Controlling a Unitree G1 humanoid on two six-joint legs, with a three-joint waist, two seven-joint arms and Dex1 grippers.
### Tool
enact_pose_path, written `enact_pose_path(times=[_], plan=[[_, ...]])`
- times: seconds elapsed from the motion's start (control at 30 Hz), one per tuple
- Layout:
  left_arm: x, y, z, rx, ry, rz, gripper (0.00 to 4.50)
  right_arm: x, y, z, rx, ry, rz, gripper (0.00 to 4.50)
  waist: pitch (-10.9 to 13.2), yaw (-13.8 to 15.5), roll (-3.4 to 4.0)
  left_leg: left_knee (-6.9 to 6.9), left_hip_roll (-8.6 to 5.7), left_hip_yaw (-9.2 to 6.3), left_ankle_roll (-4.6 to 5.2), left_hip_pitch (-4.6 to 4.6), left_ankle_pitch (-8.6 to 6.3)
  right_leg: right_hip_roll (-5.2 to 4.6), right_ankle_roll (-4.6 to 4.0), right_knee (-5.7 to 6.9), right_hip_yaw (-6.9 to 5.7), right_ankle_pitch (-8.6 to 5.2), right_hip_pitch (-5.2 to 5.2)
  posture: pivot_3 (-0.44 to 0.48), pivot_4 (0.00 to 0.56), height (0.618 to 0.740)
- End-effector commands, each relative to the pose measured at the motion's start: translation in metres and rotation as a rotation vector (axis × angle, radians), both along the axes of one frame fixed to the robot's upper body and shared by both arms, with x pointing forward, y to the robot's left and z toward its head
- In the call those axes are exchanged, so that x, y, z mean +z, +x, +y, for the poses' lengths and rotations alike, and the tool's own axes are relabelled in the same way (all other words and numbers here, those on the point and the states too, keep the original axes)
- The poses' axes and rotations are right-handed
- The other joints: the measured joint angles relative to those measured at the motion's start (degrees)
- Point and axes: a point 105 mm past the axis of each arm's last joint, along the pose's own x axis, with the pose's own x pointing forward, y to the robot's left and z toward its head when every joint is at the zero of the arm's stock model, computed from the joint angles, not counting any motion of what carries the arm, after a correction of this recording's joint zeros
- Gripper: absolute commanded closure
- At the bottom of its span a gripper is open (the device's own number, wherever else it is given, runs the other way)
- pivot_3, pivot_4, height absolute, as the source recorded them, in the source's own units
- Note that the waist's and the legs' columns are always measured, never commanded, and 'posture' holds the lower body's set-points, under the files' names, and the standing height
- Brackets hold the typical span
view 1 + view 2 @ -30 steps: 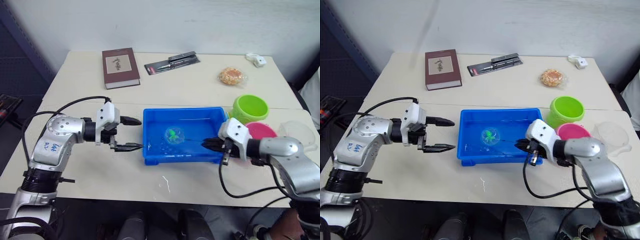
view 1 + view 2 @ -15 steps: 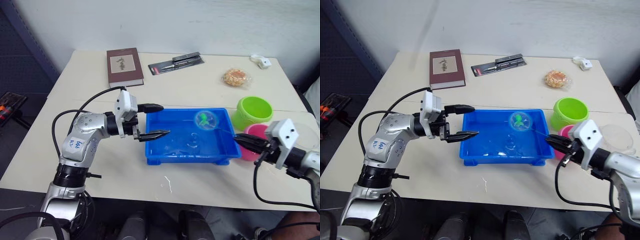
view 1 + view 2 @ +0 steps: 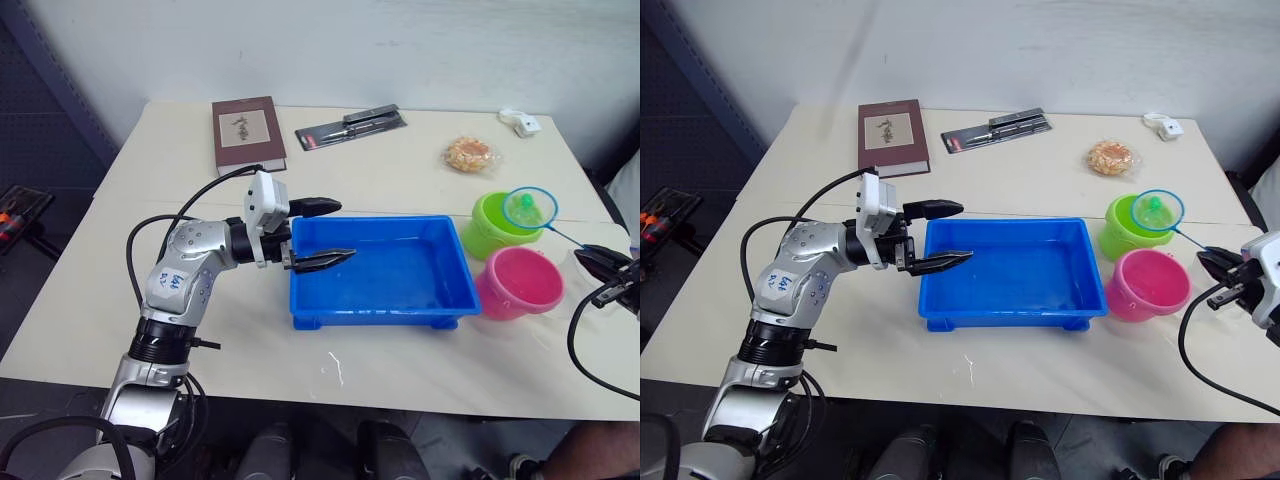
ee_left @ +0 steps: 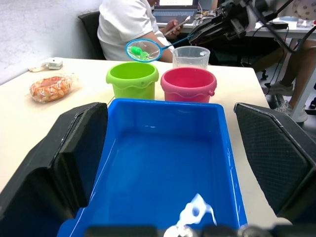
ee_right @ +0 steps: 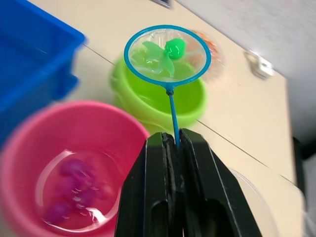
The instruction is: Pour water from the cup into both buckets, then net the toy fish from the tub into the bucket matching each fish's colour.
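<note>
The net (image 3: pixel 530 208) hangs over the lime green bucket (image 3: pixel 488 238) with a green toy fish (image 5: pixel 171 48) in its mesh. My right gripper (image 5: pixel 174 139) is shut on the net's thin handle, off to the right of the pink bucket (image 3: pixel 520 283). Purple fish (image 5: pixel 74 187) lie in the water inside the pink bucket. The blue tub (image 3: pixel 372 222) sits mid-table with water in it. My left gripper (image 3: pixel 345 230) is open, its fingers reaching over the tub's left rim. The clear cup (image 4: pixel 191 55) stands to the right of the pink bucket.
At the table's far side lie a brown book (image 3: pixel 247 133), a black pack of pens (image 3: pixel 350 125), a snack packet (image 3: pixel 468 153) and a small white object (image 3: pixel 520 122). A person in a white shirt (image 4: pixel 128 24) sits beyond the table's right end.
My right gripper lifted the net with the green fish out of the tub and carried it right, over the green bucket. My left gripper moved closer to the tub's left rim.
</note>
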Motion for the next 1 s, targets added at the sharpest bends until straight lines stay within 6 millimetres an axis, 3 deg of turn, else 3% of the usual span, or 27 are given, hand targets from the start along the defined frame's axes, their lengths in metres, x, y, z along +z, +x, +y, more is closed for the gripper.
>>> enact_pose_path(times=[0.03, 0.2, 0.5, 0.6, 1.0], plan=[[0.005, -0.004, -0.008, -0.023, 0.000, -0.039, 0.11, 0.015, 0.010, -0.006, -0.044, -0.156, -0.063, 4.50, 0.0, -0.1, 0.01, 0.00, 0.00, 0.02, 0.00, 0.01, 0.00, 0.00, 0.00, 0.01, 0.02, 0.00, 0.00, 0.000, 0.150, 0.738], [0.004, -0.005, -0.015, -0.037, -0.003, -0.036, 0.11, 0.016, 0.022, -0.011, -0.082, -0.325, -0.092, 4.50, 0.0, -0.1, 0.02, -0.01, 0.00, 0.02, 0.00, 0.02, 0.00, -0.01, 0.00, -0.01, 0.02, 0.00, 0.00, 0.000, 0.150, 0.738], [0.003, -0.006, -0.022, -0.049, -0.011, -0.036, 0.11, 0.030, 0.032, -0.005, -0.047, -0.965, -0.223, 4.50, 0.0, 0.1, 0.04, -0.03, -0.02, 0.05, -0.01, 0.00, 0.01, -0.02, 0.00, -0.02, 0.05, 0.00, -0.02, 0.000, 0.150, 0.738], [0.004, -0.005, -0.022, -0.046, -0.038, -0.024, 0.11, 0.025, 0.030, -0.007, -0.003, -1.141, -0.224, 4.50, 0.0, 0.1, 0.04, -0.03, 0.00, 0.06, -0.02, 0.01, 0.01, -0.01, 0.00, -0.03, 0.05, 0.00, -0.02, 0.000, 0.150, 0.738], [0.004, -0.002, -0.022, -0.031, -0.055, -0.015, 0.11, 0.021, 0.027, -0.013, -0.010, -1.259, -0.259, 4.50, 0.0, -0.3, 0.04, -0.05, 0.02, 0.07, -0.04, 0.01, 0.02, 0.01, 0.00, -0.06, 0.05, 0.00, -0.01, 0.000, 0.150, 0.738]])
